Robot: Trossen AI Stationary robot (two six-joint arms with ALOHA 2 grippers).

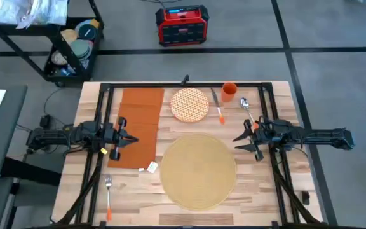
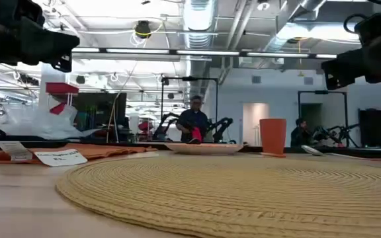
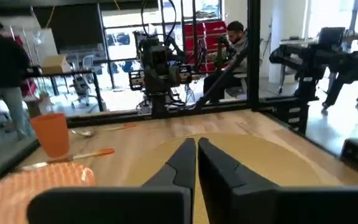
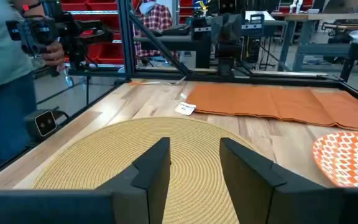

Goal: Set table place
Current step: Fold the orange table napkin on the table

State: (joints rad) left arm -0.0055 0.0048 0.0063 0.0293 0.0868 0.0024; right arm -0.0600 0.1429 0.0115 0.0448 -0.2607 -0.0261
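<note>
Lying a little below the centre of the high view, the place [image 1: 198, 170], a wide round tan woven mat, rests flat on the table [image 1: 265, 191] of light wooden planks with nothing on top of it. Left of the mat in that view, the left gripper [image 1: 132, 138] hangs over the rust-orange napkin [image 1: 138, 124], its two dark fingers [image 3: 182, 163] pressed together with only a thin slit between them and nothing held. On the opposite side, the right gripper [image 1: 239, 141] hovers just off the mat's right edge, its jaws spread apart and empty, as its own wrist view shows with the mat's weave visible through the gap. Both grippers point inward toward the mat from the middle of the frame's left and right sides. A small white tag [image 1: 152, 167] lies at the napkin's lower right corner, just beside the mat's left rim. Above the mat, in the upper middle of the high view, sits an orange-and-white patterned plate [image 1: 189, 104], apart from the mat. To its right lie a knife [image 1: 217, 105] with an orange handle, an upright orange cup [image 1: 229, 91] and a spoon [image 1: 247, 108]. A fork [image 1: 108, 197] with an orange handle lies near the lower left corner of the table, well apart from the mat.
</note>
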